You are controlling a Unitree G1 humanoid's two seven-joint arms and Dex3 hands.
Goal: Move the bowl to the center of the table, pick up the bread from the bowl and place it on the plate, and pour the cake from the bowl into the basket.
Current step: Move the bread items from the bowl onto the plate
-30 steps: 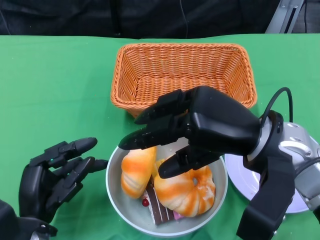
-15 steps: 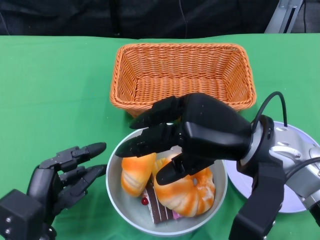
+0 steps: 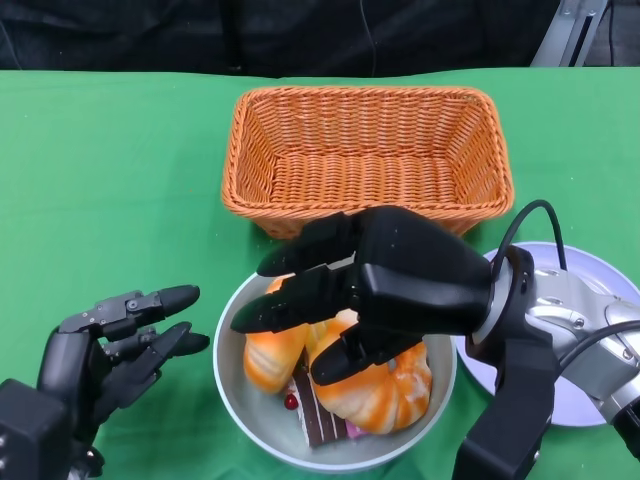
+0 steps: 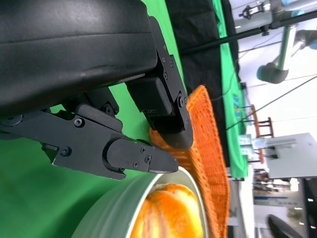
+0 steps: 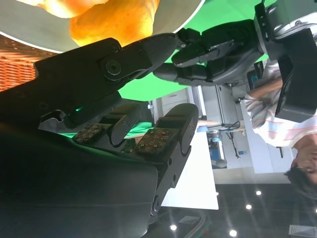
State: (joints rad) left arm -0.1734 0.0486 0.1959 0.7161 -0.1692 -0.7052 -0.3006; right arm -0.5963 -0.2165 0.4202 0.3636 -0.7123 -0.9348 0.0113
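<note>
Bread, two golden-orange glazed loaves [image 3: 385, 385], is lain directly beneath the spread, empty right hand [image 3: 345, 300] at lower centre; left hand [image 3: 120, 340], open, is kept beside the grey round bowl [image 3: 228, 395].

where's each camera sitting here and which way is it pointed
Head view: high on the robot, looking down at the bowl, basket, plate; left hand, right hand show.
Right wrist view: behind the right hand, facing bread, the left hand and a person.
Left wrist view: behind the left hand, facing bowl rim and basket.
All three share the bowl's bread.
</note>
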